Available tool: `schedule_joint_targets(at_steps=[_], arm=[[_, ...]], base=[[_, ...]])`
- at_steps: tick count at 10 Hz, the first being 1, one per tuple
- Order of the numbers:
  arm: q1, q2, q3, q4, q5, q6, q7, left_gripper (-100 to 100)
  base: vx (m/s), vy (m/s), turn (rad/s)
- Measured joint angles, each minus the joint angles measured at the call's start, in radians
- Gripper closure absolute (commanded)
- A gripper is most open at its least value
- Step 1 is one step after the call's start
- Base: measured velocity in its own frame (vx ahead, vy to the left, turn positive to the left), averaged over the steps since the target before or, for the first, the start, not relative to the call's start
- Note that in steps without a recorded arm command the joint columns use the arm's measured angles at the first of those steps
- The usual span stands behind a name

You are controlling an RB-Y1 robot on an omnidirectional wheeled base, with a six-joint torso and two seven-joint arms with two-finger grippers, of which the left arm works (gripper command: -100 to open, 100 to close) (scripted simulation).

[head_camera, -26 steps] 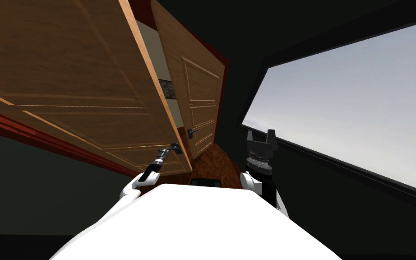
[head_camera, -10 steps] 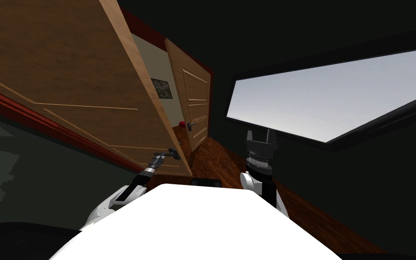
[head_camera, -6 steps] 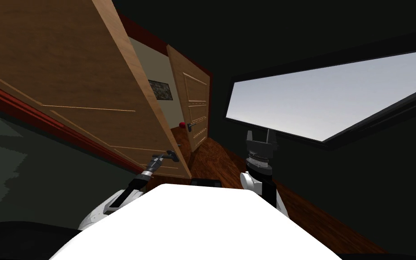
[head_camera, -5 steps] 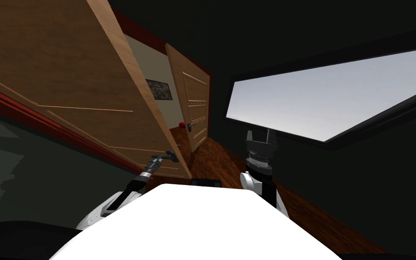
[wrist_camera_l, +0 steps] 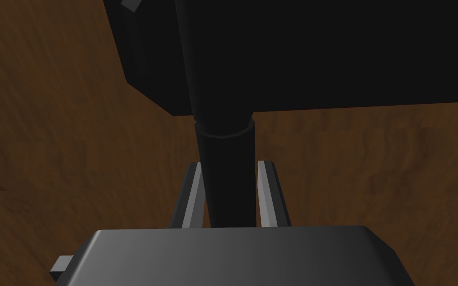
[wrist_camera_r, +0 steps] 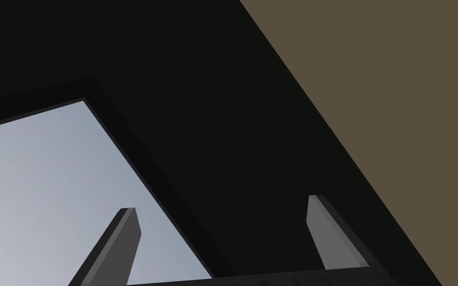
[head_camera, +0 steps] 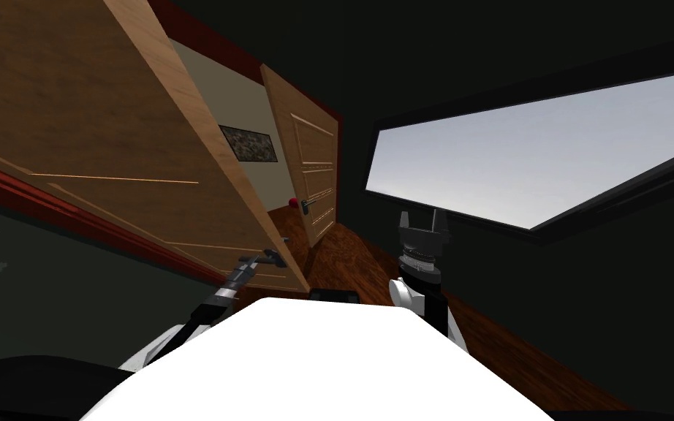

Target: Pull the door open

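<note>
Left tool: Your left tool [wrist_camera_l: 230, 166] is clamped on the door handle [wrist_camera_l: 224, 149]. Its two thin grey fingers [wrist_camera_l: 267, 186] press opposite sides of the bar, so the pull goes through the handle and not the panel.
Door handle: It is a black, round-sectioned lever, smooth and matte. It runs from between the blades to a boxy black plate on the door, with a joint ring partway along. Round, smooth stock will likely slip if you twist, so keep the squeeze square.
Right tool: Your right tool [head_camera: 421, 219] stands upright just right of the chest, blades spread and holding nothing. It looks parked clear of the door's swing.
Door: The door [head_camera: 109, 146] is at your front-left, a brown wood-grain slab with thin inlaid panel lines and a paler edge. Its free edge points towards you, where the left tool holds it, and dark red trim [head_camera: 72, 215] runs alongside it.
Progress: Judging by the gap, it is partly open and more arc remains.
Floor: The floor [head_camera: 350, 263] is glossy reddish-brown wood.
Through the gap: You see a beige wall [head_camera: 211, 95] with a small dark picture [head_camera: 249, 144], and beside it a second door [head_camera: 315, 175], panelled wood with its own dark lever.
Window: A wide window [head_camera: 533, 153] of grey sky sits in the dark wall to your right.
</note>
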Motion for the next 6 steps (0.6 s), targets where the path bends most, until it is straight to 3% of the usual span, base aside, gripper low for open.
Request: schedule_joint_targets(at_steps=[4, 6], arm=[[0.029, 0.010, -0.003, 0.054, -0.010, -0.106, 0.015, 100], [0.060, 0.019, -0.003, 0.087, -0.018, -0.171, 0.027, 100]], base=[[0.032, -0.003, -0.008], [0.044, 0.002, 0.007]])
